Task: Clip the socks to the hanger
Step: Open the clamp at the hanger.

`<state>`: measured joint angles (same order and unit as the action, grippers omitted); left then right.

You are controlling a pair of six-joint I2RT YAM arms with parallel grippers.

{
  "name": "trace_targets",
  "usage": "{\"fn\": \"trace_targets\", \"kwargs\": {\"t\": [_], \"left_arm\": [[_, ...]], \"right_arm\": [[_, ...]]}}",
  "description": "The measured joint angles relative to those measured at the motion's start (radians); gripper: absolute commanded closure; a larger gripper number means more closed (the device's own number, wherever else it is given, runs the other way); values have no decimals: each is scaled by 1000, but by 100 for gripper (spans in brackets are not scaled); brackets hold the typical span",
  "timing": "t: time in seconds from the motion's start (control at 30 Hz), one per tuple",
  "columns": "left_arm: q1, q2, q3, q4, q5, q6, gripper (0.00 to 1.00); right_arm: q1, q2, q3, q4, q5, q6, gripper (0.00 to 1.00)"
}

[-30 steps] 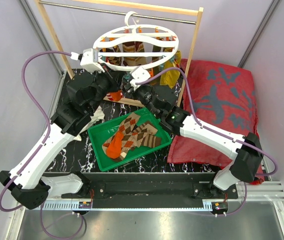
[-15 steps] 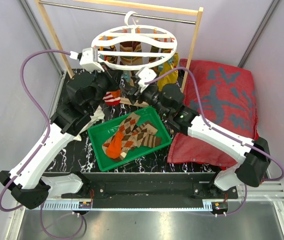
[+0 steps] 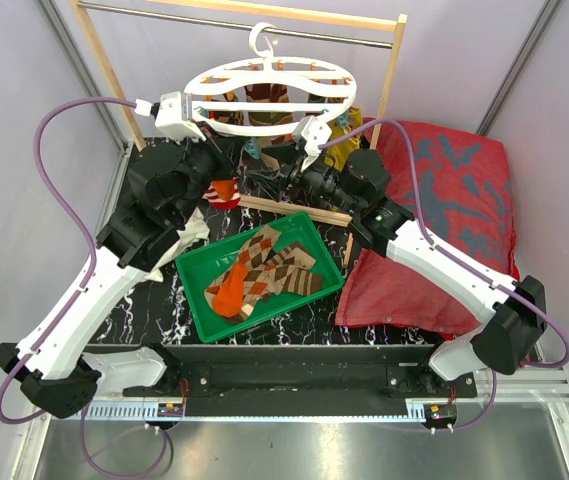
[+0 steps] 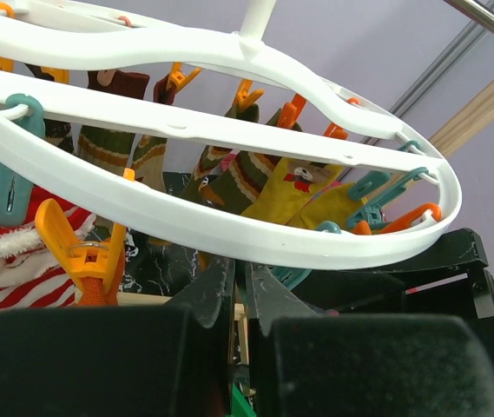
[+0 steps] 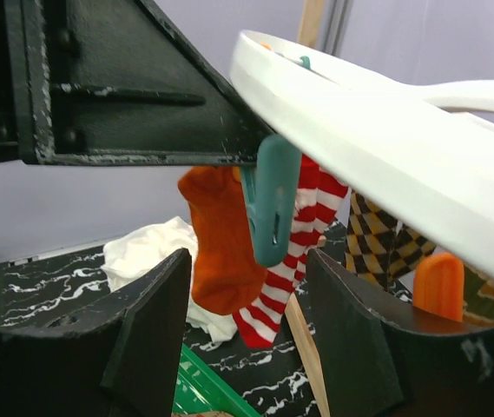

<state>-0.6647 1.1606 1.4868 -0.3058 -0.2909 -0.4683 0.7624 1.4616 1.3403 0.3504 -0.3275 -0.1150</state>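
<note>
right gripper (image 5: pixel 247 291) was up at the hanger (image 5: pixel 359 130). Its jaws were wide and empty, astride a teal clip (image 5: pixel 273 204). left gripper (image 4: pixel 240 295) was pinched shut under the rim. argyle socks (image 3: pixel 269 260) were in the tray, unclipped.

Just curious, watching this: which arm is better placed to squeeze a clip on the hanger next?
Probably the right. The right gripper is open, a teal clip hanging between its fingers under the hanger rim. The left gripper is shut below the rim, no clip between its fingers.
</note>
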Motion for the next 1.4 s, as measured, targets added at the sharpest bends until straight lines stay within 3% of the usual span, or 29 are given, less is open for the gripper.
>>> {"fn": "trace_targets", "kwargs": {"t": [0.3,0.43,0.47,0.57,0.73,1.07,1.2,1.4], "left_arm": [[0,0,10,-3,5,-11,100],[0,0,13,-8,14,-15,100],[0,0,13,-9,14,-15,100],[0,0,15,-18,18,-15,94],[2,0,20,-22,29,-11,69],[0,-95,-70,22,102,35,34],[0,-118,-91,58,123,66,30],[0,-86,-91,94,126,114,34]], "right_arm": [[-13,54,71,27,-76,24,54],[-19,70,76,32,-86,30,71],[-21,72,76,34,-87,31,83],[-30,79,76,35,-91,35,99],[-31,79,76,43,-95,47,100],[-32,79,75,50,-76,91,100],[-32,79,75,50,-68,104,100],[-31,79,75,47,-49,117,100]]}}
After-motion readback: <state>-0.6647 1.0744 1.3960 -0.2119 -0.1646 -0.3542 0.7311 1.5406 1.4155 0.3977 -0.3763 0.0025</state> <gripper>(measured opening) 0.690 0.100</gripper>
